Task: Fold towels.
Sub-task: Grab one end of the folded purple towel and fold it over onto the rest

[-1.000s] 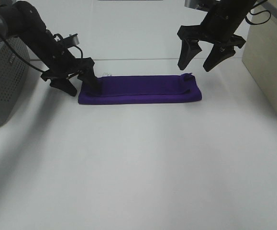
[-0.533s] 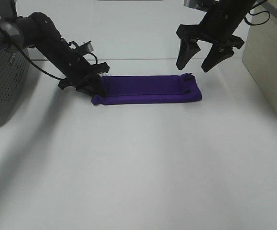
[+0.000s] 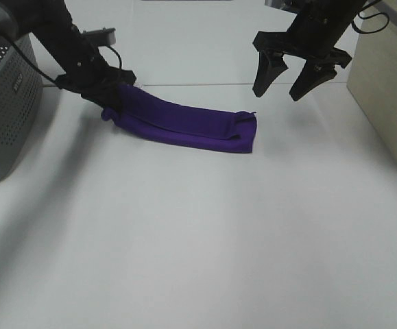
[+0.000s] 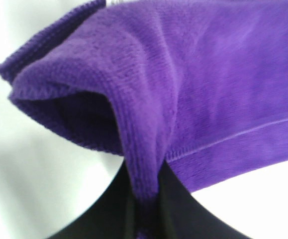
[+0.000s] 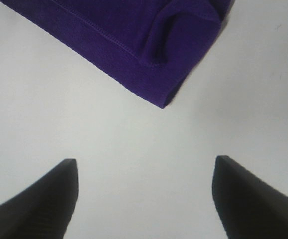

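Observation:
A purple towel [image 3: 184, 123], folded into a long narrow strip, lies slanted on the white table at the back. My left gripper [image 3: 113, 98] is shut on the strip's left end and holds that end raised off the table. In the left wrist view the purple towel [image 4: 193, 84] is pinched between the dark fingers [image 4: 111, 214]. My right gripper [image 3: 284, 81] is open and empty, hovering above and to the right of the strip's right end. The right wrist view shows the towel's right corner [image 5: 153, 45] beyond the spread fingertips [image 5: 39, 194].
A grey perforated box [image 3: 3, 110] stands at the left edge, close to my left arm. A beige box [image 3: 390, 82] stands at the right edge. The white table [image 3: 198, 247] stretches toward the front.
My left gripper has closed on the towel's left end, lifted it and pulled it left and back. The whole strip slid left and now lies slanted. The right gripper stayed in place.

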`<state>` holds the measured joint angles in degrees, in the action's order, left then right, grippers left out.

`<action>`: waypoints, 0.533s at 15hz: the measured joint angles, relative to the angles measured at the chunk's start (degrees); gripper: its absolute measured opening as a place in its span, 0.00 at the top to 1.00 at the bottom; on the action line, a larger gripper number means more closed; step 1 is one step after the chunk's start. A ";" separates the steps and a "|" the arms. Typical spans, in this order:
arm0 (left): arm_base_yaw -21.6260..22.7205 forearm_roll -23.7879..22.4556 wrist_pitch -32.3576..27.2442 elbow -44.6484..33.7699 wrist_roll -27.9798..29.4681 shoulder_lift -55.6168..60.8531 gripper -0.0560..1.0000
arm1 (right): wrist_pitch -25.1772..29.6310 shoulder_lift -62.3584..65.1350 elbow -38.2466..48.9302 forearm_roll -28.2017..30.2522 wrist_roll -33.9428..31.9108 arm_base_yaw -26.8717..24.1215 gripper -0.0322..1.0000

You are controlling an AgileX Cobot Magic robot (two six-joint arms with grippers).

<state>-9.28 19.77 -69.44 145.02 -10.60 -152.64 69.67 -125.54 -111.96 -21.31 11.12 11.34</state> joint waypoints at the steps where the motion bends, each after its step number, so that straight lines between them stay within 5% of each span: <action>1: -0.29 1.38 0.00 0.29 -0.57 1.60 0.91 | 0.00 0.80 0.00 0.00 0.00 0.00 0.25; 8: -11.23 10.49 3.55 0.40 -4.01 0.34 0.91 | 0.11 8.82 0.00 -0.06 -0.23 0.00 0.25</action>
<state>-20.51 30.25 -65.89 145.42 -14.61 -152.29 69.79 -116.71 -111.96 -21.37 10.89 11.34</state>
